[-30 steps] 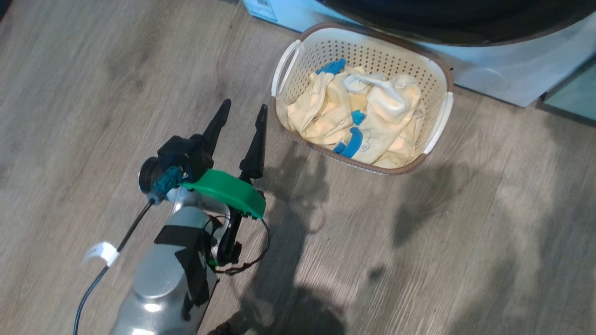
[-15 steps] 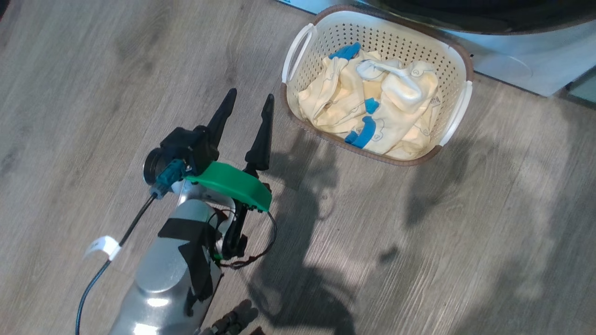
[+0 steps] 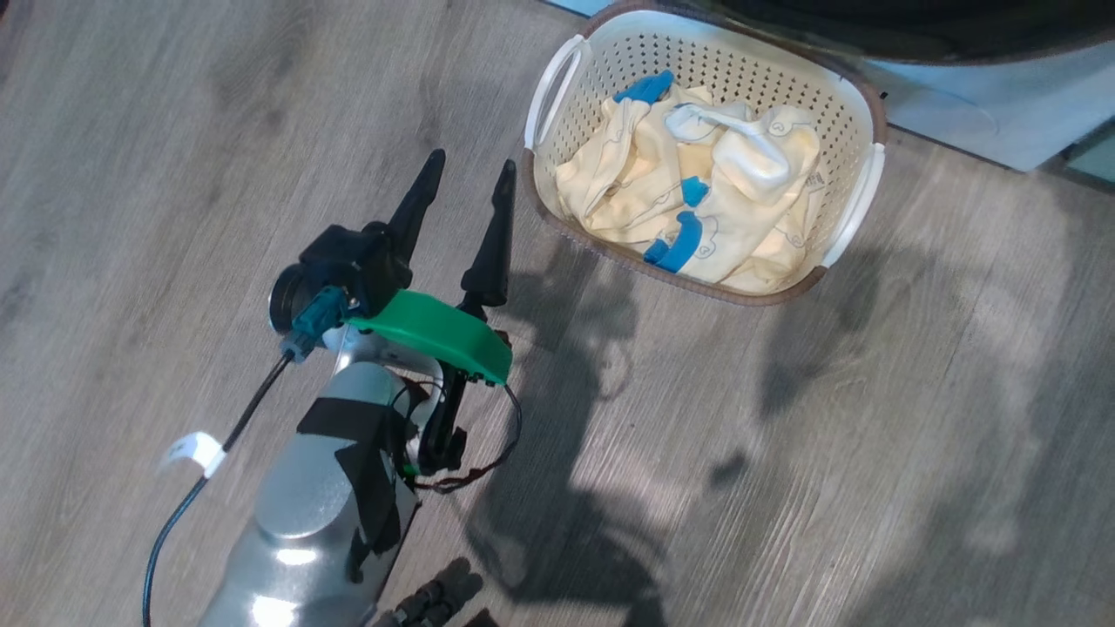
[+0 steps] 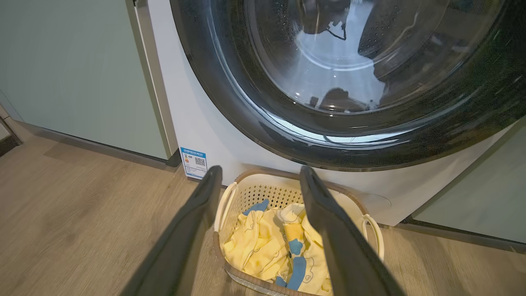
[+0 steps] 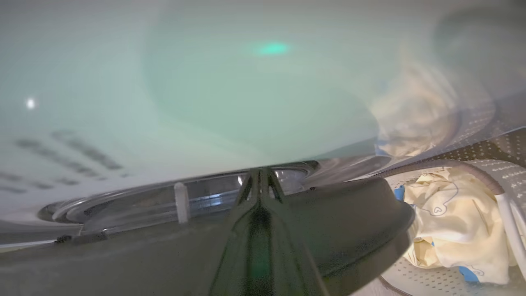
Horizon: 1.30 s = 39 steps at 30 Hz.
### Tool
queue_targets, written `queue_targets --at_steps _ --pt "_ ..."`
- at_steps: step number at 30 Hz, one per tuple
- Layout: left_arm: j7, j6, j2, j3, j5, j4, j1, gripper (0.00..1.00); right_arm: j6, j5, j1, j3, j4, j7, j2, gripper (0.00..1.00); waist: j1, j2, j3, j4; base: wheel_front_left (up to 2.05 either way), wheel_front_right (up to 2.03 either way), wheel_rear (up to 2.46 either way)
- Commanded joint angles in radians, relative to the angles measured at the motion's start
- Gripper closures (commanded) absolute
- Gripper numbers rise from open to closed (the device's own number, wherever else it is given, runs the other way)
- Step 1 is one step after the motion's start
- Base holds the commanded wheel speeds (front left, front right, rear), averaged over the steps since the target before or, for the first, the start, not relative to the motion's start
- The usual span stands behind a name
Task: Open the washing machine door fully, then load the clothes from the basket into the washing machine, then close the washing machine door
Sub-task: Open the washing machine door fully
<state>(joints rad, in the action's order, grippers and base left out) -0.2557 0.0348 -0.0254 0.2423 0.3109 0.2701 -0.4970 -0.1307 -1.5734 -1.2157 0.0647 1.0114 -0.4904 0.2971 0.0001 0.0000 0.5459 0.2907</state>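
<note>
Pushing the round glossy black door [image 4: 230, 102] with the pinched-together right claw [image 5: 259, 174] could clip the cream perforated plastic basket [image 3: 858, 96] near it; left claw [image 3: 470, 163] gapes wide.

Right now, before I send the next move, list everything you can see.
machine: one, white, straight ahead between the cabinets
door: one, glossy black with clear glass, on the machine's front above the basket
label: one, blue, low on the machine's front, left of the basket in the left wrist view
basket: one, cream with brown rim and white handles, on the floor against the machine
clothes: a heap, count unclear, pale yellow with blue trim, in the basket
cabinets: two, pale green, either side of the machine
floor: one, grey-brown wood
left hand: one, dark fingers, open, above the floor beside the basket
right hand: one, dark fingers, shut, close against the door
</note>
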Motion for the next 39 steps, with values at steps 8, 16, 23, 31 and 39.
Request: queue_targets --at_steps 8,16,23,31,39 --pt "-0.006 -0.005 -0.025 -0.048 -0.001 -0.020 -0.013 0.00 0.000 0.025 0.035 0.050 -0.058 -0.067 -0.028 1.00 -0.0001 0.0000 -0.033 -0.016 0.00 0.00 0.00" --pt "-0.006 -0.015 -0.025 -0.066 -0.012 -0.009 0.000 0.00 0.000 0.037 0.084 0.091 -0.071 -0.125 -0.039 1.00 -0.0001 0.0000 -0.069 -0.025 0.00 0.00 0.00" --pt "-0.006 -0.023 -0.025 -0.085 -0.030 0.002 0.021 0.00 0.000 0.032 0.132 0.112 -0.091 -0.166 -0.051 1.00 -0.0001 0.0000 -0.111 -0.033 0.00 0.00 0.00" --pt "-0.006 -0.038 -0.025 -0.102 -0.049 0.018 0.055 0.00 0.000 0.034 0.207 0.143 -0.120 -0.201 -0.067 1.00 -0.0001 0.0000 -0.169 -0.044 0.00 0.00 0.00" --pt "-0.006 -0.048 -0.025 -0.112 -0.060 0.029 0.083 0.00 0.000 0.041 0.273 0.171 -0.123 -0.218 -0.075 1.00 -0.0001 0.0000 -0.224 -0.051 0.00 0.00 0.00"
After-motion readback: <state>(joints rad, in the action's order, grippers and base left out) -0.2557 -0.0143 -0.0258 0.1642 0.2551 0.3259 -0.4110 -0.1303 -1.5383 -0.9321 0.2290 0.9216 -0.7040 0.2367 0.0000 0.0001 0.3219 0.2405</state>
